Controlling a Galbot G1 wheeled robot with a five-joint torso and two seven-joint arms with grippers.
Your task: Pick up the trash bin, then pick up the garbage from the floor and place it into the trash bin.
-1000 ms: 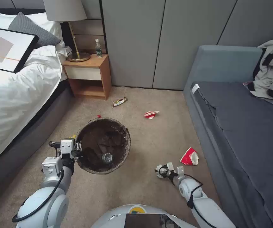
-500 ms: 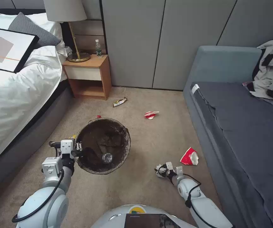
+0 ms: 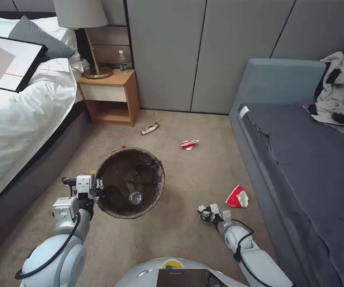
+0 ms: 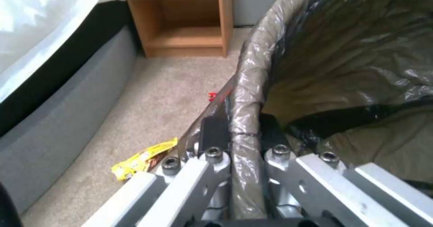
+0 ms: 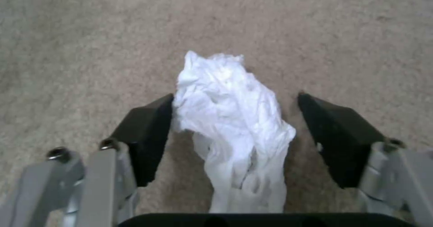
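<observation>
Head view: trash bin [image 3: 130,182] held up over open carpet [image 3: 172,235] between bed [image 3: 16,119] and sofa [image 3: 299,159], one bottle [image 3: 135,197] inside; three litter pieces scattered beyond.

Left wrist view: left gripper [image 4: 246,152] clamped on the rim, lower bin cut off.

Right wrist view: right gripper [image 5: 234,132] spread wide around crumpled paper [image 5: 232,118], one pad touching.

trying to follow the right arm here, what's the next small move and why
Probably shut the right gripper on the crumpled white paper. Its black fingers stand open on either side of the wad on the beige carpet, one touching, the other just clear. The left gripper is clamped on the bag-lined rim of the round trash bin.
</observation>
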